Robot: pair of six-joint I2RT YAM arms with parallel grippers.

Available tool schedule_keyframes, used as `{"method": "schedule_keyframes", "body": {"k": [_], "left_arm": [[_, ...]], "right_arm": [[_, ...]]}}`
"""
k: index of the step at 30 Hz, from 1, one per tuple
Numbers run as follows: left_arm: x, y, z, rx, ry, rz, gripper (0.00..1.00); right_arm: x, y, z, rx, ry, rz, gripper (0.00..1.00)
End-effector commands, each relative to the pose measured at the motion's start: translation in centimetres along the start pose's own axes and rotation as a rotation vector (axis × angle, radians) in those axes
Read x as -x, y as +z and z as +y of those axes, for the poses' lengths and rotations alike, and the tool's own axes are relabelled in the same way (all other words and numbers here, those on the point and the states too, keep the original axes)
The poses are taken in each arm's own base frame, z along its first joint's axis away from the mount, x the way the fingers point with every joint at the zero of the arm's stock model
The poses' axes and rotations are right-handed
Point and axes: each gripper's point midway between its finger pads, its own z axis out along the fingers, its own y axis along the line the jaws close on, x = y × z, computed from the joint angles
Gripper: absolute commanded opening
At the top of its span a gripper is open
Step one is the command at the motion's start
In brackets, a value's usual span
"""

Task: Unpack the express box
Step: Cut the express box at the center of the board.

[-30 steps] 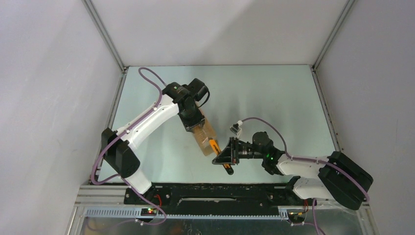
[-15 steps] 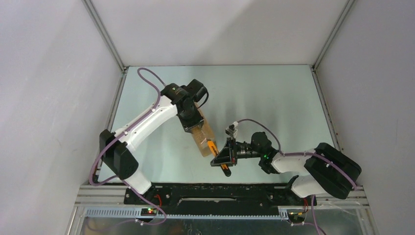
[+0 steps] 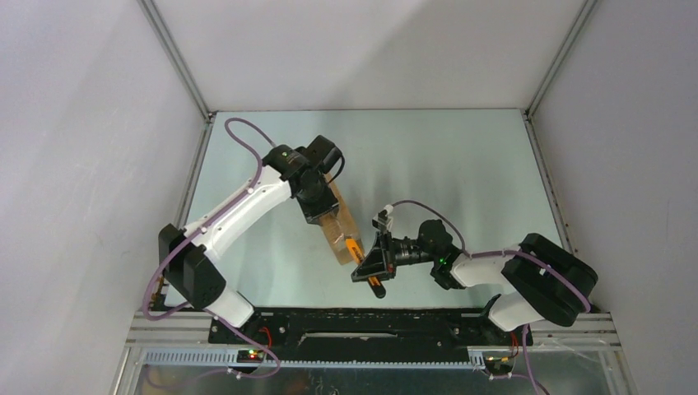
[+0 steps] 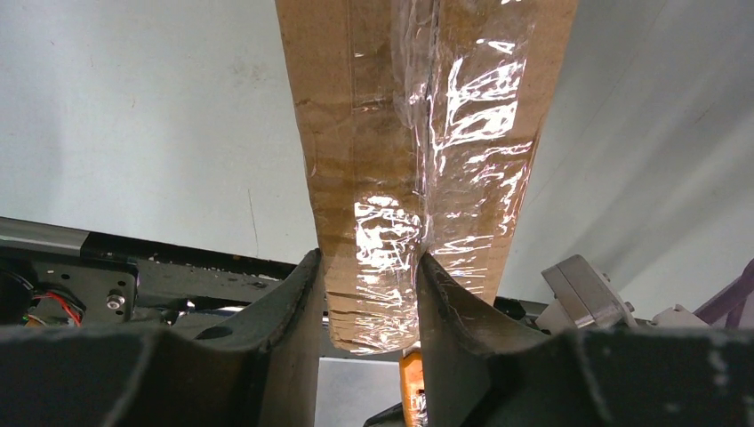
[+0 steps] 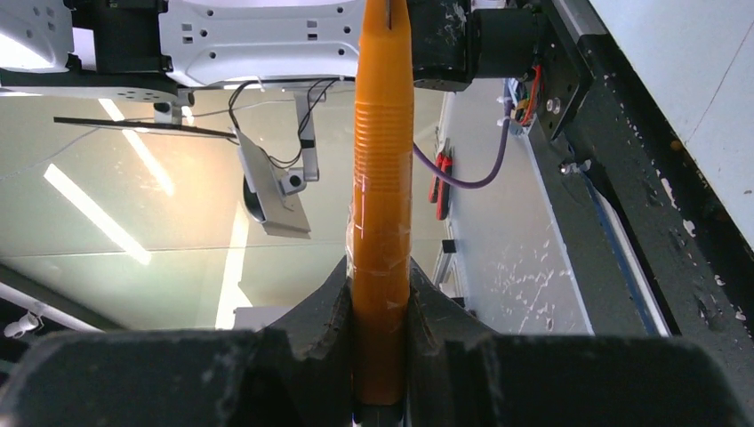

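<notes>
Brown cardboard express box (image 3: 341, 224) sits clamped in the left gripper (image 3: 327, 216), over the left-centre of the pale green table (image 3: 469, 164). It is tilted, with its long axis running from the gripper down toward the near edge. Whether its lower end touches the table cannot be told from above.

Left wrist view: the two black fingers (image 4: 298, 298) press on opposite sides of the box's narrow face. Between them runs a seam of crinkled clear tape (image 4: 462, 107) that catches the light. The jaws are part-way apart and closed onto the cardboard. The box extends away from the camera, and a bit of orange shows just under its near end.

The right gripper (image 3: 370, 263) comes in from the right, level with the box's lower end. Its jaws are pinched tight on the slim orange utility knife (image 5: 382, 178). The ribbed handle rises straight out between the fingers.

From above, the knife's orange end lies against the lower corner of the box. Contact or a small gap cannot be resolved. Its dark end sticks out past the gripper toward the black base rail (image 3: 329, 325).
</notes>
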Motion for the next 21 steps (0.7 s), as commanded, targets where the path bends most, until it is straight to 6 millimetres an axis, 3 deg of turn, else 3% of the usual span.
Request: {"method": "schedule_keyframes", "body": {"k": [1, 11, 21], "left_arm": [[0.9, 0.3, -2.3, -0.111, -0.036, -0.027, 0.0], [0.0, 0.3, -3.5, -0.169, -0.078, 0.013, 0.0], [0.5, 1.3, -2.6, -0.132, -0.078, 0.052, 0.0]], "right_arm": [[-1.7, 0.8, 1.8, 0.029, -0.059, 0.127, 0.0], [-1.2, 1.7, 1.4, 0.002, -0.044, 0.167, 0.0], [-2.6, 2.8, 1.8, 0.033, -0.04, 0.227, 0.0]]}}
